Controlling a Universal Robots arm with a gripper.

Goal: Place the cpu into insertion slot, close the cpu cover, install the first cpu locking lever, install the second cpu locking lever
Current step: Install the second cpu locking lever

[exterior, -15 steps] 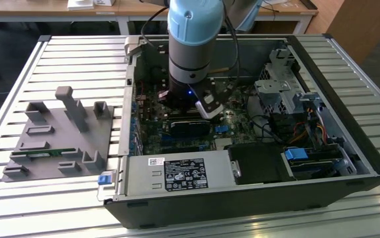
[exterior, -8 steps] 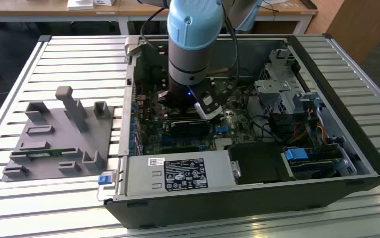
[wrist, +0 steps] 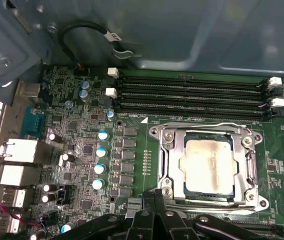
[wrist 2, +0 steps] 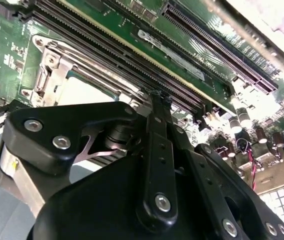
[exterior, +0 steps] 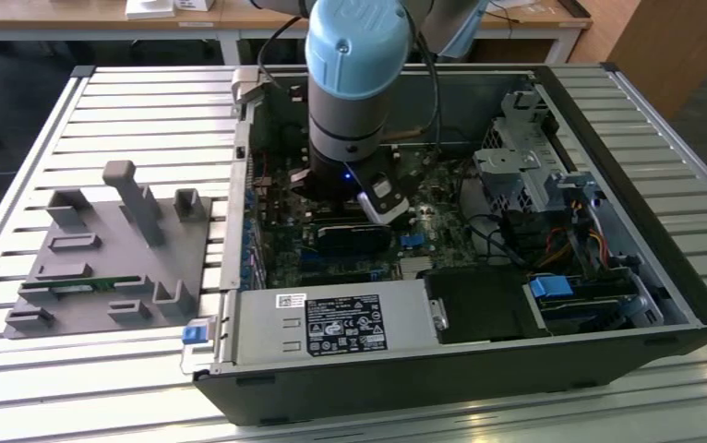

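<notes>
The cpu (wrist: 208, 165) lies flat in the insertion slot, its dull silver top showing through the cut-out. The slot itself is mostly hidden under it. The silvery cpu cover (wrist: 169, 160) is folded down over it. One thin wire locking lever (wrist: 207, 125) runs along the cover's edge by the memory slots, another (wrist: 232, 211) along the opposite edge. My gripper (wrist: 154, 199) is shut, its tips just off a corner of the cover, with nothing seen between them. In the second wrist view the closed fingers (wrist 2: 158, 107) stand beside the cpu (wrist 2: 84, 90) and cover (wrist 2: 47, 75). My arm (exterior: 353, 92) reaches down into the computer case (exterior: 452, 369).
Several black memory slots (wrist: 192, 95) run beside the socket, and capacitors (wrist: 101, 160) stand on its other side. In the case are a power supply (exterior: 329, 323), a drive cage (exterior: 526, 157) and cables. A grey fixture (exterior: 120, 249) sits on the slatted table at the exterior view's left.
</notes>
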